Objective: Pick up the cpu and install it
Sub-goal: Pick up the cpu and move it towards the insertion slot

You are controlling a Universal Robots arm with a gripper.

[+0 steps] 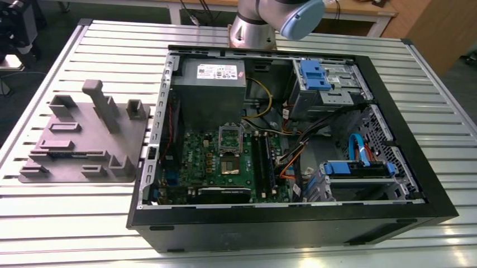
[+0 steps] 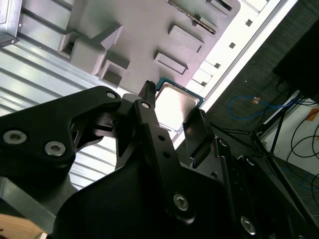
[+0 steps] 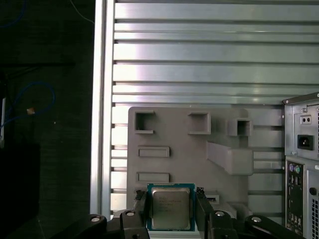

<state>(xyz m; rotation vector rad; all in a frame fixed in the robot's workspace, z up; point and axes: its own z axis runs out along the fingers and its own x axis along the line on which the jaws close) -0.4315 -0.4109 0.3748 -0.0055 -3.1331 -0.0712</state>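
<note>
The cpu [image 3: 171, 211], a small square chip with a silvery top and a green edge, sits between my two black fingers [image 3: 141, 205] in both wrist views. My gripper [image 3: 171, 199] is shut on the cpu [image 2: 175, 102] and holds it in the air above the grey fixture tray [image 3: 174, 134]. The same gripper [image 2: 172, 109] appears in the second wrist view, its fingers touching two opposite sides of the chip. In the exterior view the motherboard [image 1: 223, 167] lies inside the open computer case [image 1: 298, 223], its socket [image 1: 229, 163] uncovered.
The grey fixture tray [image 1: 82, 139] with raised blocks and slots lies on the slatted metal table [image 1: 111, 50], at the exterior view's left of the case. Inside the case are a grey power supply [image 1: 210, 75], black memory slots [image 1: 261, 162], loose cables [image 1: 298, 162] and blue drive brackets [image 1: 358, 167].
</note>
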